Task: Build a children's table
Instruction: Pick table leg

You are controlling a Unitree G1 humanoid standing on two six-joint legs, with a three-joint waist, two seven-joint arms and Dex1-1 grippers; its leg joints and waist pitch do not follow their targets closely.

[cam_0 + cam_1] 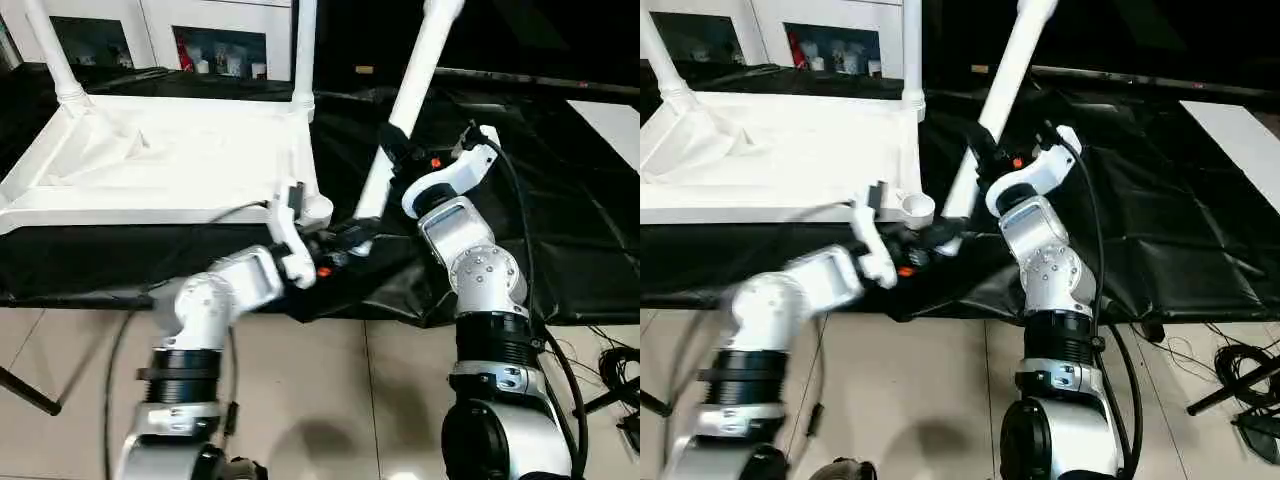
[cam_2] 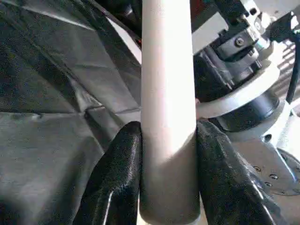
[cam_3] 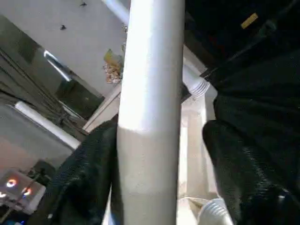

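The left claw (image 2: pixel 168 173) clenches the leg (image 1: pixel 412 90), whose top is cut off; the right claw (image 3: pixel 159 159) stands released around it.

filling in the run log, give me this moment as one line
stage: third leg going in | left gripper: shut on leg's lower end | right gripper: one finger off leg | tabletop: upside down, two legs fitted, near corner socket empty

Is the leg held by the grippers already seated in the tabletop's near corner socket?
No. The near corner socket stands open and empty, while the leg leans beside it, clamped low by the left gripper.
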